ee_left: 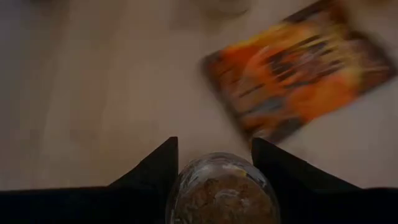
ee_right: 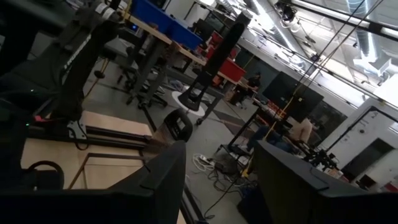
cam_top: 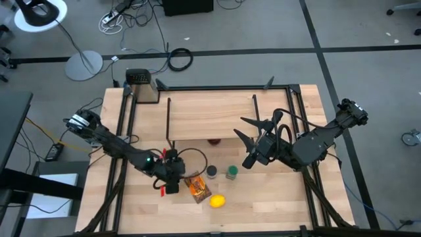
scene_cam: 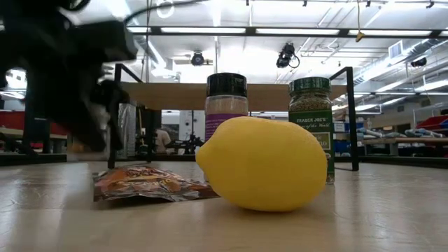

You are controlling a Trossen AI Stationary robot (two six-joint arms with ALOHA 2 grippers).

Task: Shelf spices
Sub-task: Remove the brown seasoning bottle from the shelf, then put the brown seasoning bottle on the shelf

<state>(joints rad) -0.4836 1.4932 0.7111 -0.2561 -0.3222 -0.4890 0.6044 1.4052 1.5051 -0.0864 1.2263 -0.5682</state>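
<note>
The shelf [cam_top: 210, 115] stands across the table's far half, its light board on black legs. My left gripper [cam_top: 172, 179] is near the table's front left, shut on a pale glass jar [ee_left: 222, 190] of brownish spice. The orange packet [cam_top: 197, 187] lies flat just right of it, also seen as the packet [ee_left: 292, 78]. The purple jar with a black lid [cam_top: 211, 172] and the green jar [cam_top: 231, 172] stand upright on the table in front of the shelf. My right gripper [cam_top: 245, 130] hovers open over the shelf's right part, touching nothing. My left gripper has the pale jar's round body [ee_left: 186, 180] pinched between its two fingers [ee_left: 155, 171], one on each side. The jar's end faces the wrist camera. I cannot tell whether the jar rests on the table.
A yellow lemon [cam_top: 217, 201] lies near the front edge, right of the packet, and fills the low view's middle as the lemon [scene_cam: 266, 164]. A small dark red round object [cam_top: 214, 140] sits by the shelf's front edge. A grey box [cam_top: 141, 85] stands at the far left corner.
</note>
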